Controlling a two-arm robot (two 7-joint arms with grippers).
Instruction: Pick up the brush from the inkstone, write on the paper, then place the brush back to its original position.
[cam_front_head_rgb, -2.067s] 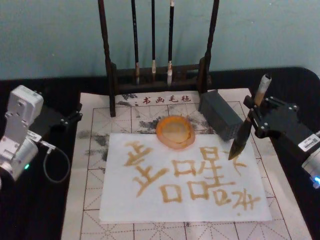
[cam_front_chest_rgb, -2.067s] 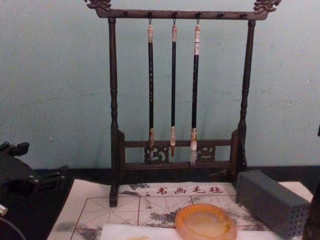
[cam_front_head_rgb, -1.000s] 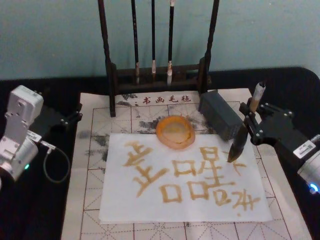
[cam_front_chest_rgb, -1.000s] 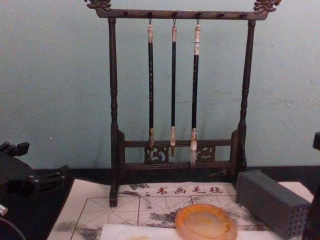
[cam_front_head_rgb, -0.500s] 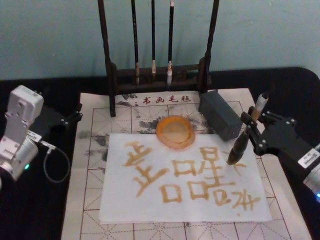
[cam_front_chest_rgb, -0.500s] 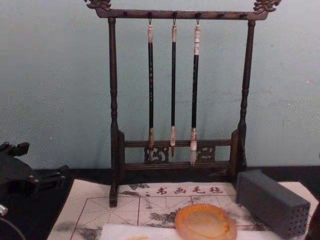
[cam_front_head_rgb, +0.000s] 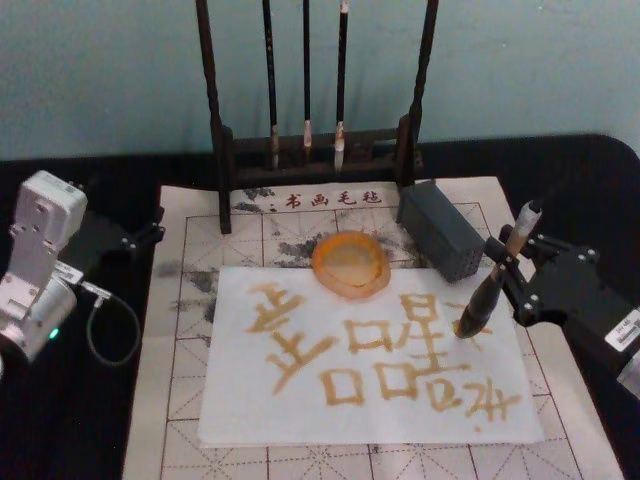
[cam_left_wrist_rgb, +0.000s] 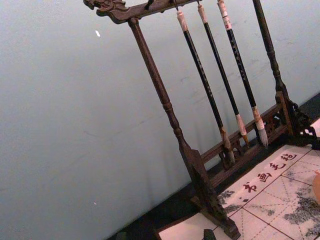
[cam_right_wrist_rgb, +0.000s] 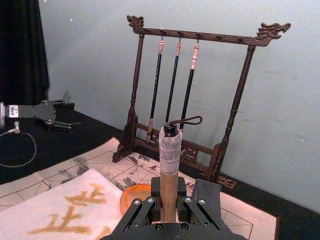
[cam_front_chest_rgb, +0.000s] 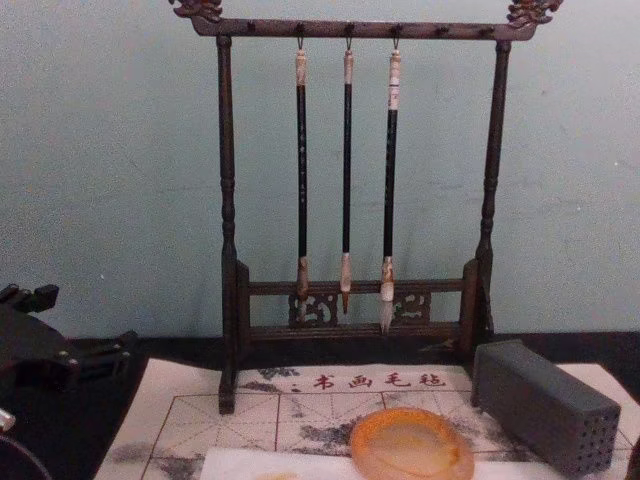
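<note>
- A plain wall (cam_front_chest_rgb: 110, 150) of pale blue-green runs behind the whole scene, matt and unmarked but for a few small specks.
- Light falls on it softly and evenly.
- A dark curtain (cam_right_wrist_rgb: 20, 50) hangs at one end of the wall in the right wrist view.
- The table (cam_front_head_rgb: 560, 165) is covered in black, and its far edge meets the wall.
- A dark wooden rack (cam_front_chest_rgb: 227, 200) stands at the back of the table, with turned posts and carved ends on its top bar.
- Three thin brushes (cam_front_chest_rgb: 347, 170) hang from the bar, tips down.
- A pale gridded mat (cam_front_head_rgb: 180, 400) lies in front of the rack, one of whose feet rests on it.
</note>
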